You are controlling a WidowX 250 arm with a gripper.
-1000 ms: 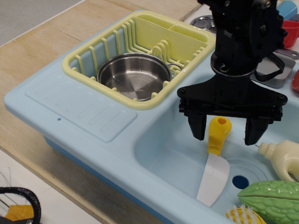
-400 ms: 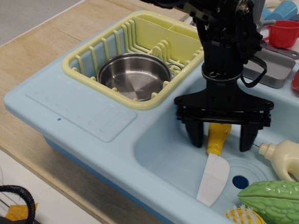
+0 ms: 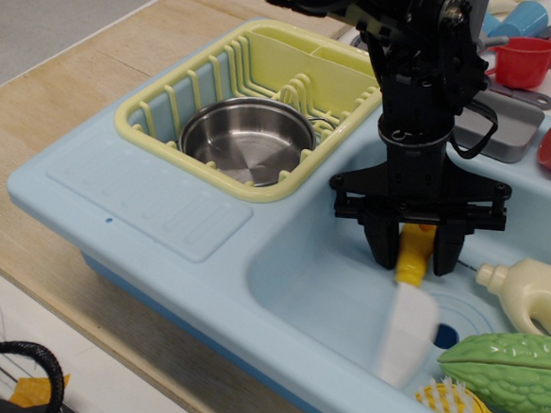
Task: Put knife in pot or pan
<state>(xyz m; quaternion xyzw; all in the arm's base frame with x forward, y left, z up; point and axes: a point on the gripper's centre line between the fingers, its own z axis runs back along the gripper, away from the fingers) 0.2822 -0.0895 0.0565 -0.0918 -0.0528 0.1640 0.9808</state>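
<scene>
The black end effector point(image 3: 414, 258) pinches the yellow handle of the white-bladed toy knife point(image 3: 408, 315) in the pale blue sink point(image 3: 318, 295), the round shiny steel pot point(image 3: 246, 138) lying at ten o'clock.

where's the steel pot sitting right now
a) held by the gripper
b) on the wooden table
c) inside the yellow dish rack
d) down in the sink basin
c: the pot sits inside the yellow dish rack, while the gripper is over the sink basin, closed on the knife handle.
</scene>
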